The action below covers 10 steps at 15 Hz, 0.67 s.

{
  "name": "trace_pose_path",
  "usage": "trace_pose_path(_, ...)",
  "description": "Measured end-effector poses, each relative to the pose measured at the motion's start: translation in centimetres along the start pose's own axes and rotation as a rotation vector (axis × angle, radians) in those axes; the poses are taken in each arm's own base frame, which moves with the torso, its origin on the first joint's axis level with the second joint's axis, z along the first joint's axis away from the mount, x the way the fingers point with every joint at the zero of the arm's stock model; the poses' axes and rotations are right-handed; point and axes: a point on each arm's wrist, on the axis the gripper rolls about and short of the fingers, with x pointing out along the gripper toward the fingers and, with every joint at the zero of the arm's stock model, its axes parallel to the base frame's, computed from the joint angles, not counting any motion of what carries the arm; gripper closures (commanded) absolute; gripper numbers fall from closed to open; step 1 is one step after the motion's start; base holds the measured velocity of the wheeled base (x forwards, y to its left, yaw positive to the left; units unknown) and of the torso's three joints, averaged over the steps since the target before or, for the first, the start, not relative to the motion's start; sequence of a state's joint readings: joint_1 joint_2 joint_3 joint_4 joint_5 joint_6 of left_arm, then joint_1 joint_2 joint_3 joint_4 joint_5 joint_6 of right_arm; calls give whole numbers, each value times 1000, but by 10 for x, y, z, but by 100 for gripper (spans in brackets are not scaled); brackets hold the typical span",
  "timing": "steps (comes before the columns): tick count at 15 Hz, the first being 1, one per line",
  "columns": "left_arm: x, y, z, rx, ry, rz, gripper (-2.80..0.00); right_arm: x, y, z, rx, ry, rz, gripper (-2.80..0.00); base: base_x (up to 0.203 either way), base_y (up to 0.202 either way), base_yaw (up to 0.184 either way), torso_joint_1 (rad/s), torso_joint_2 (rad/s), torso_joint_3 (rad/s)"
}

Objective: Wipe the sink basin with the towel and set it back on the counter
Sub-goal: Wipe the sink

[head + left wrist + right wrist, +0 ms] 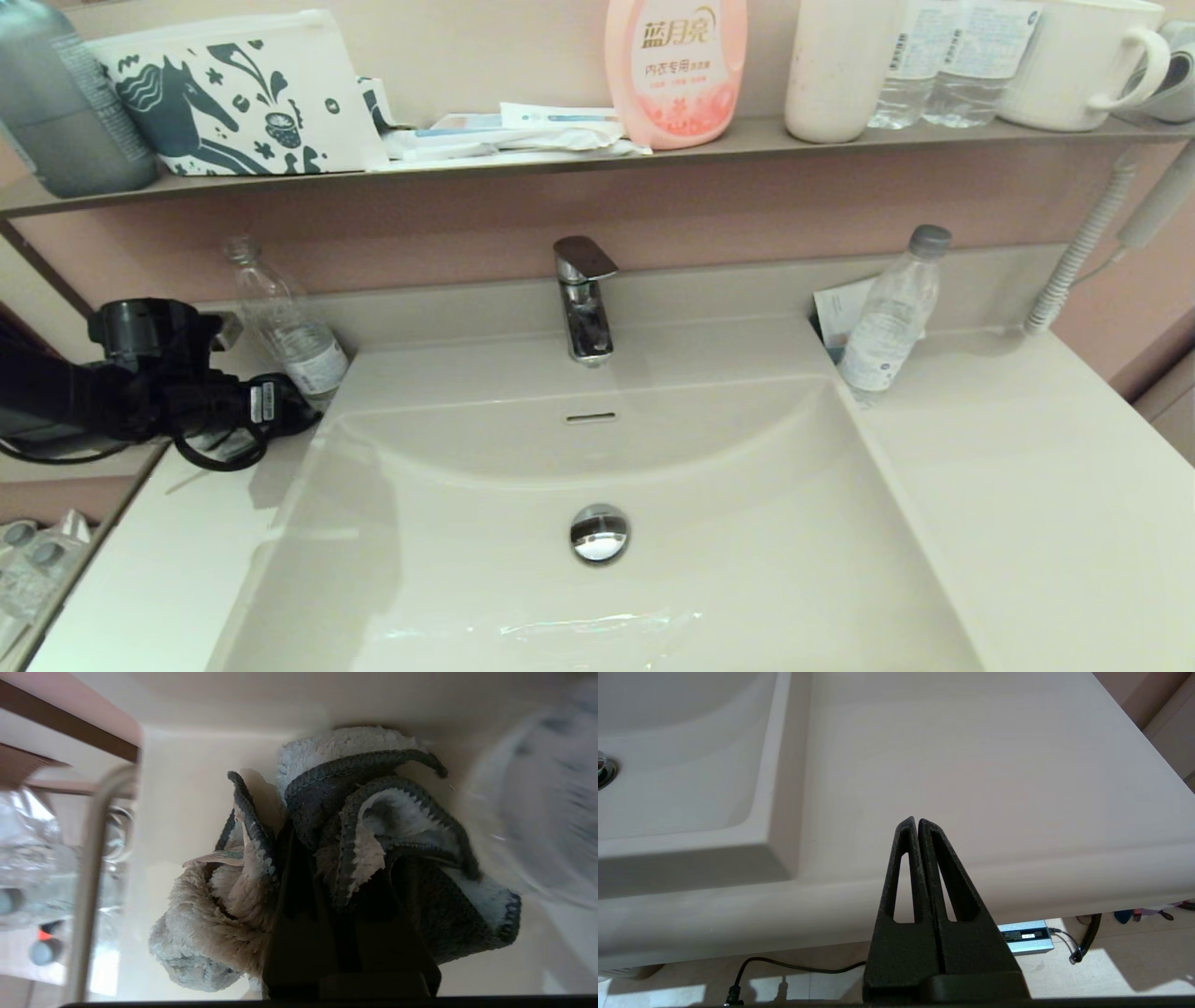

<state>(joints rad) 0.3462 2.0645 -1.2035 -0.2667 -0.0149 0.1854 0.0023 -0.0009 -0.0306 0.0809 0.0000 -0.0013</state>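
Note:
My left gripper (341, 858) is shut on the towel (210, 924), a fluffy cloth that is light grey-blue on one side and charcoal on the other. The cloth is bunched around the dark fingers and rests on the cream counter (187, 812). In the head view the left arm (159, 392) hangs over the counter's back left corner, left of the sink basin (448, 523), and the towel is hidden behind it. The basin's chrome drain plug (599, 533) is uncovered. My right gripper (917, 821) is shut on nothing and is parked before the counter's (971, 756) right front edge.
A clear bottle (289, 327) stands right beside the left wrist, and another (892, 313) stands right of the basin. The faucet (583, 299) rises behind the bowl. A shelf (560, 159) above carries a horse-print pouch (233, 93), a pink bottle and cups. A thin film of water (579, 625) lies near the basin's front.

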Motion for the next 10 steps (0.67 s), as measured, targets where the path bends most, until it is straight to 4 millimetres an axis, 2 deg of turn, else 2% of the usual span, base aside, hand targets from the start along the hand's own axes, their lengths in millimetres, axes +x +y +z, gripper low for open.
trace_pose_path(5, 0, 10, 0, 24, 4, 9, 0, 0, 0, 0, 0, 0, 0, 0, 0, 0, 0, 0, 0, 0)
trace_pose_path(10, -42, 10, -4, 1, 108, -3, 0, 0, 0, 0, 0, 0, 0, 0, 0, 0, 0, 0, 0, 0)
